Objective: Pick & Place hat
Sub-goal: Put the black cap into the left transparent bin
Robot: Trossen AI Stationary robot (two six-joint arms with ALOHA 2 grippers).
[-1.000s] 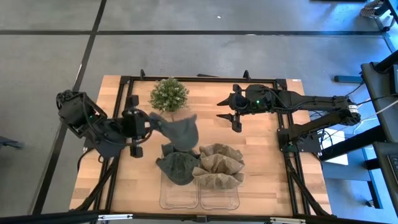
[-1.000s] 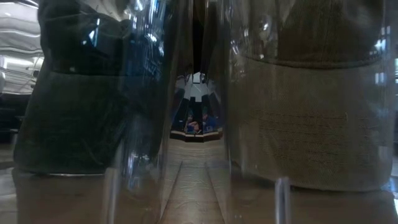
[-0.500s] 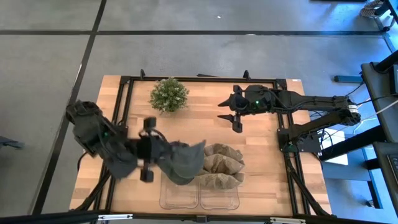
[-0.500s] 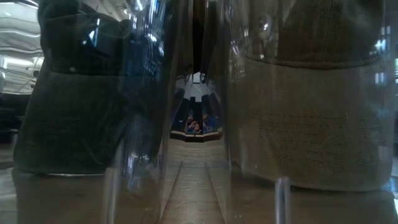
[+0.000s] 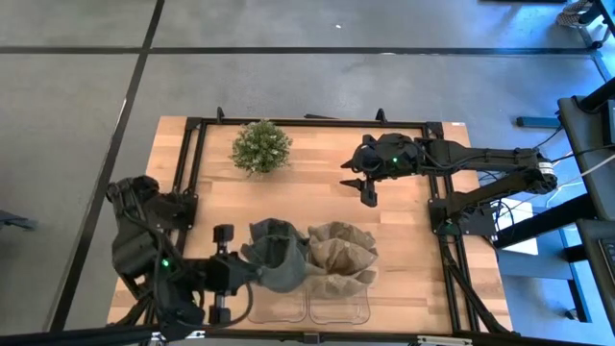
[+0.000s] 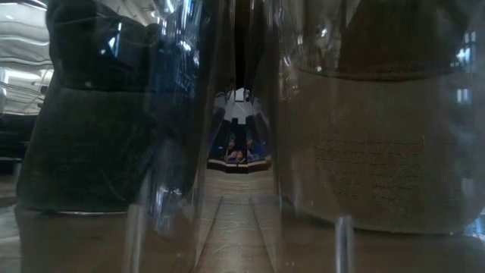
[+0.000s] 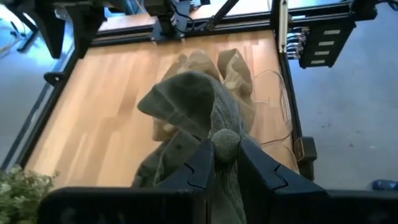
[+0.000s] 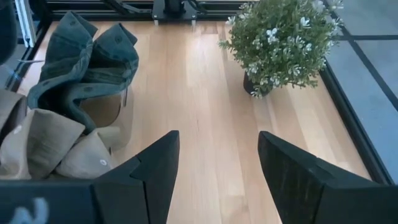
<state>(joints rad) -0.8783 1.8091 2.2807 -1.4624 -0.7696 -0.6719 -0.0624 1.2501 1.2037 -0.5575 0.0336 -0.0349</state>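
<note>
While pinched between the left gripper's (image 7: 225, 163) closed fingers, the green hat (image 7: 196, 109) drapes forward.

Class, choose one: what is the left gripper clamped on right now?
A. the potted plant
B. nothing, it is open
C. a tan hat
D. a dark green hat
D: in the left wrist view the left gripper is shut on the dark green hat, beside the tan hats.

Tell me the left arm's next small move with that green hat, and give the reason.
Probably lower a little and open the fingers. The left gripper is shut on the green hat, which hangs over the left clear bin with other green hats, beside the tan hats. The right gripper waits open, well clear near the plant.
</note>
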